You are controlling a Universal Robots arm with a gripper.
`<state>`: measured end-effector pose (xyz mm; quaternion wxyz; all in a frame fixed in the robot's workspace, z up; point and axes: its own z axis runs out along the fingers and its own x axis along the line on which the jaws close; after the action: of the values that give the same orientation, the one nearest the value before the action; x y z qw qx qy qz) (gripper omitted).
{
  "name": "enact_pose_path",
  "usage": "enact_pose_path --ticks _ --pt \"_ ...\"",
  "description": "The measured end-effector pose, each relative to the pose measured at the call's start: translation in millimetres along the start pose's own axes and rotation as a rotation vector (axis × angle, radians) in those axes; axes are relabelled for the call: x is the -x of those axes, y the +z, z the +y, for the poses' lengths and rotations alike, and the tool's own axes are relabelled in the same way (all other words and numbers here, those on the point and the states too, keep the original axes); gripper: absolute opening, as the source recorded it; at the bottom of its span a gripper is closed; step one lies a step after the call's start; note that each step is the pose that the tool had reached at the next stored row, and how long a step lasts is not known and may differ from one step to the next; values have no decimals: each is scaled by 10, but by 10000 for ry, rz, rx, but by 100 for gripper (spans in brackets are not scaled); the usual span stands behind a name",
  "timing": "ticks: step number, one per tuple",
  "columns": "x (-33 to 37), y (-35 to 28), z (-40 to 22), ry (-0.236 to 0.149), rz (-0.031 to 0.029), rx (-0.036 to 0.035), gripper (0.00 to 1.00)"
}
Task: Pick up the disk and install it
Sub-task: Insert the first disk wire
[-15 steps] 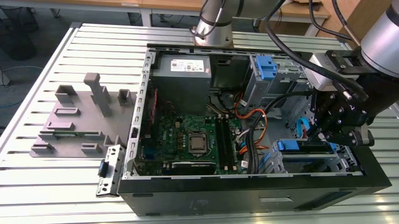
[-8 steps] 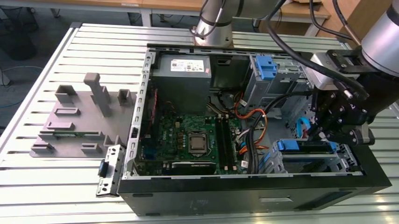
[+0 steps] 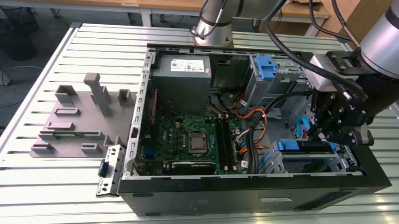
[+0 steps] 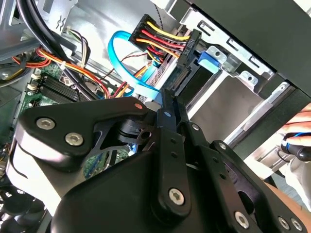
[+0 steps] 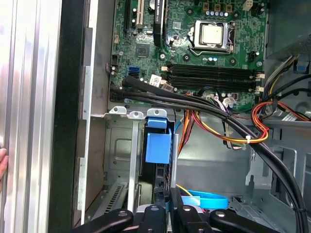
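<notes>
One arm [image 3: 374,42] comes in from the exterior view's right and you see it bent down over the open computer case [image 3: 249,186], with the gripper [image 3: 339,133] low at the drive bay by the case's near corner. The disk [image 3: 305,145] sits in that bay, blue carrier end showing, right beside the gripper. Inside the case: motherboard [image 3: 193,140], grey power-supply box [image 3: 182,65], a tall blue clip [image 3: 265,67]. A grey fixture tray [image 3: 68,126] lies on the slatted table [image 3: 37,74], right beside the case.

Second wrist view: gripper linkage [image 4: 165,145] is close up; fingers look drawn near together over the bay, but you can't tell whether they pinch anything. A blue cable [image 4: 126,63] loops behind it.

First wrist view: the disk's blue carrier tab [image 5: 158,145] stands in the bay [image 5: 121,160], gripper fingertips [image 5: 165,213] just below it.
</notes>
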<state>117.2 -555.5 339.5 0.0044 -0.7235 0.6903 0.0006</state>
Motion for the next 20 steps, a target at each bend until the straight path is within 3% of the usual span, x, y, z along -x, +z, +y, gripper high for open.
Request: enact_pose_path --ticks 20 --pt "-8 35 12 0 1 -3 16"
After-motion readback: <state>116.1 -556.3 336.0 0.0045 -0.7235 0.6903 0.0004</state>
